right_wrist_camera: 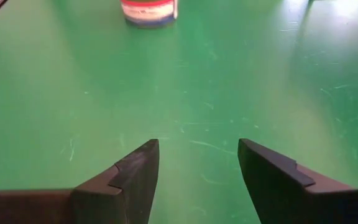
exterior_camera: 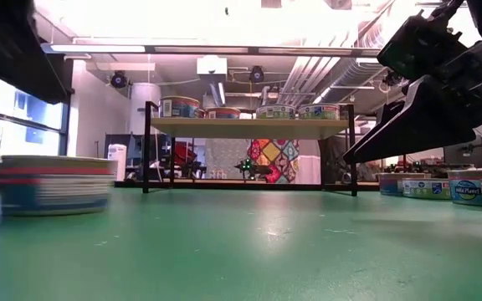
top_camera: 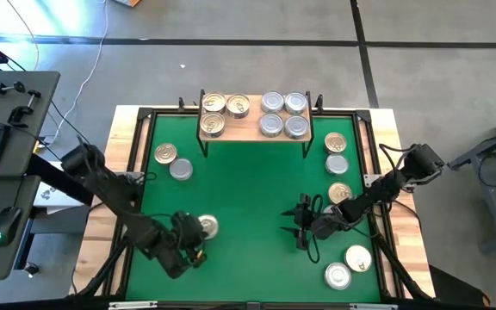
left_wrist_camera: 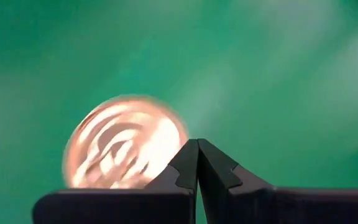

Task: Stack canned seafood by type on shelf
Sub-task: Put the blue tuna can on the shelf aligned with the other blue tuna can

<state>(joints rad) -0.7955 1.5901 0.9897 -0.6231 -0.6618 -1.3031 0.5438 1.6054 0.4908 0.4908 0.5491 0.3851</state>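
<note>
Both arms matte black, chunky cylindrical joint housings linked by slimmer segments. Left arm [top_camera: 110, 185] has black cabling looped along its links; right arm [top_camera: 386, 185] shows a loose black cable loop near its far joint and another by the wrist. Left gripper [left_wrist_camera: 197, 163] fingers: dark, wedge-shaped, tapering to points, with a small stepped notch on each inner face. Right gripper [right_wrist_camera: 197, 168] fingers [right_wrist_camera: 135, 177]: same dark wedge profile, flat inner faces, same stepped notch, slightly scuffed edges.

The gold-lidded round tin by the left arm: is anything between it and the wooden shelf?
Nothing visible blocks it. Bare green table lies between the gold-lidded round tin and the light-wood shelf; two loose tins sit off to the left side.
</note>
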